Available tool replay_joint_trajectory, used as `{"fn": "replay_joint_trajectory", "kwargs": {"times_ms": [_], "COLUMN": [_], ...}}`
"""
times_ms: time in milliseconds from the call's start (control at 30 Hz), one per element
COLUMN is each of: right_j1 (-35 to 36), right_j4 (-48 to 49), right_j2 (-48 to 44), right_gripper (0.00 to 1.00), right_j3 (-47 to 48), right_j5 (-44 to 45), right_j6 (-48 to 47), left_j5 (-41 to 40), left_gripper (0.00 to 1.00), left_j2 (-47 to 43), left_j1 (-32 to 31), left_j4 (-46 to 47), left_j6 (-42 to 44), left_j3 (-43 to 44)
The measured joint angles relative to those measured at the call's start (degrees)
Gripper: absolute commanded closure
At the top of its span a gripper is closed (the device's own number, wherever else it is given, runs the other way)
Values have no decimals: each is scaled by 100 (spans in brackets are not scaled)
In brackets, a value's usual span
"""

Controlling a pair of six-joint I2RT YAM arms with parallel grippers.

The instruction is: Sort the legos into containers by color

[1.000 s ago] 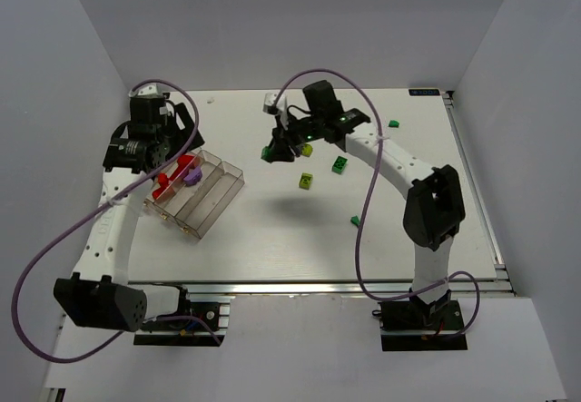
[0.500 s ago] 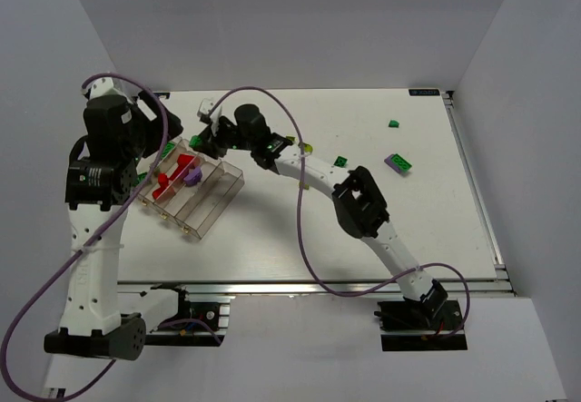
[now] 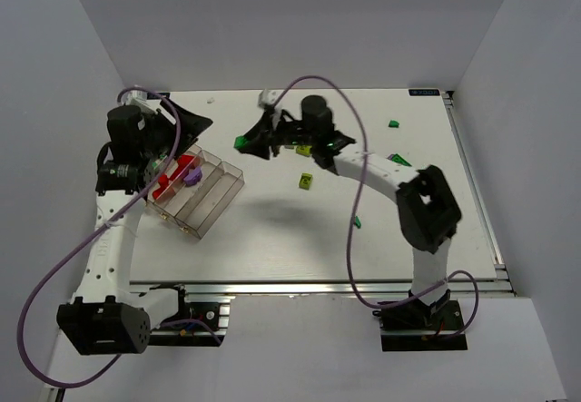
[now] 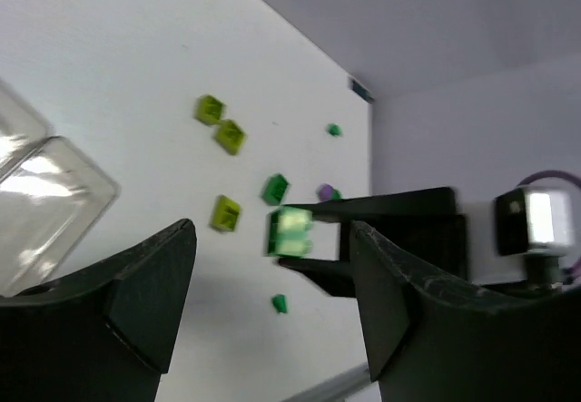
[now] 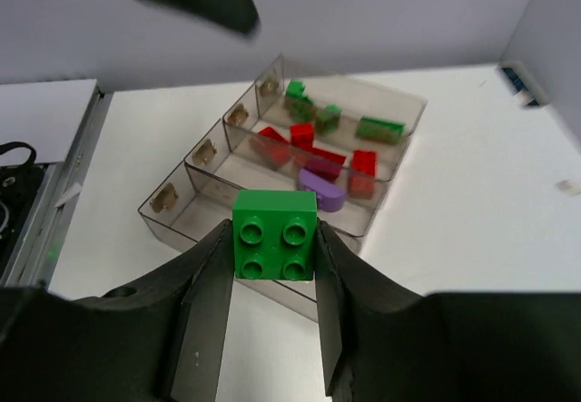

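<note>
The right gripper [image 3: 251, 141] has backed away rightward from the tray's far corner, and the left arm has changed pose. The right fingers clamp a green 2x2 brick [image 5: 275, 235], held aloft at 1 o'clock of the clear divided tray [image 3: 216, 210], which sits at the table's 9 o'clock. The left gripper [image 4: 272, 234] gapes apart, empty. A yellow-green brick [image 3: 307, 181] lies on the table at 3 o'clock of the tray.

The right gripper [image 3: 247, 140], jaws clamped on a small green studded plastic brick [image 5: 274, 236], has drawn back toward 3 o'clock from the clear plastic divided tray [image 3: 218, 204] it reached half a second ago. The left gripper [image 3: 192, 125] has come down from its raised pose and now points toward 2 o'clock above the tray's far end.
</note>
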Motion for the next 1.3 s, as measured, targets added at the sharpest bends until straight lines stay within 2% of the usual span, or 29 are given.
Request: {"fn": "replay_joint_trajectory", "kwargs": {"times_ms": [167, 233, 500, 667, 867, 1067, 1300], "right_j1": [-710, -793, -796, -796, -802, -800, -669], "right_j4": [474, 704, 1143, 1191, 1147, 841, 944], "right_j2": [-1283, -1635, -1906, -1906, -1961, -2450, -2649], "right_gripper": [100, 100, 100, 100, 100, 100, 100], "right_j3": [-686, -970, -1631, -1670, -1670, -1670, -1672], "right_j5": [-922, -1220, -1613, -1615, -1631, -1626, -1567], "right_j6": [632, 944, 1735, 1888, 1891, 1427, 1283], "left_j5": [1497, 1812, 2009, 1875, 1657, 1596, 1650], "left_gripper": [17, 15, 14, 14, 14, 14, 13], "left_j2": [-142, -142, -197, -264, -527, -566, -446], "left_j1": [42, -57, -1325, -1709, -1714, -1735, -1735], "left_j4": [2618, 3248, 5062, 5480, 5381, 5174, 5394], "left_j6": [-1554, -2041, -3029, -3228, -3235, -3169, -3366], "left_j3": [-1711, -2109, -2247, -2413, -2616, -2691, -2719]}}
